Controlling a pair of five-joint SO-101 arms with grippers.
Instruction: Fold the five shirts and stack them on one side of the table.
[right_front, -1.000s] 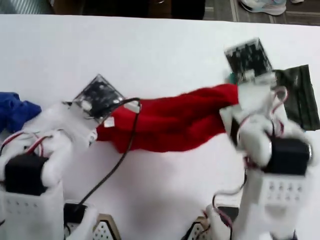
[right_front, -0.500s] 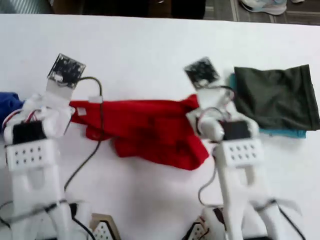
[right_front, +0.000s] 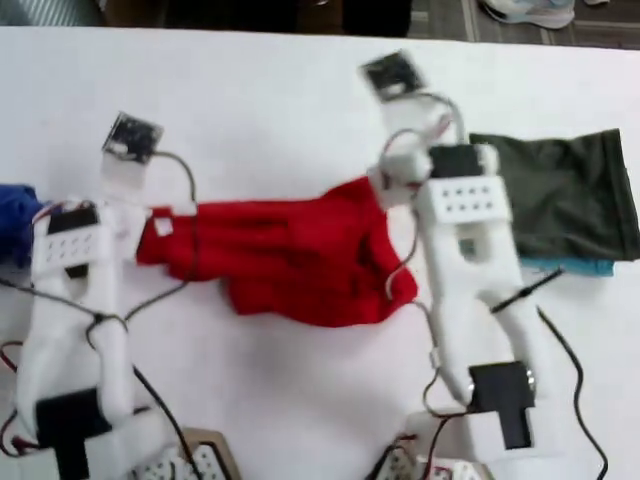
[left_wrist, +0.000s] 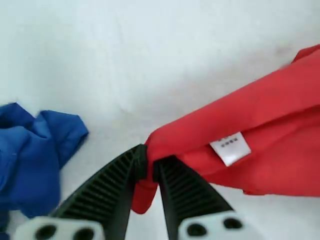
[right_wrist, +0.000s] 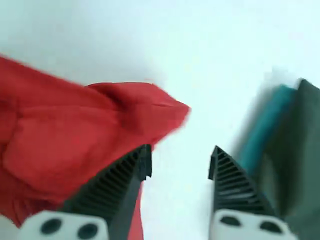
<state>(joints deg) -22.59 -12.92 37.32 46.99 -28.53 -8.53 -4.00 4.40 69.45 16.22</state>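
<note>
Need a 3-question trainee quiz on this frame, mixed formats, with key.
1. True or false: the left hand is clamped on the red shirt.
2. The right hand is: A open; B shut on the red shirt; C shut empty.
3. What colour is the shirt under the dark green shirt?
Key: 1 true; 2 A; 3 teal shirt.

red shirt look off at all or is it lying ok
The red shirt lies bunched and wrinkled mid-table, not flat. The left gripper pinches one end; the right gripper is open by the other end. A blue shirt sits crumpled near the pinched end.
</note>
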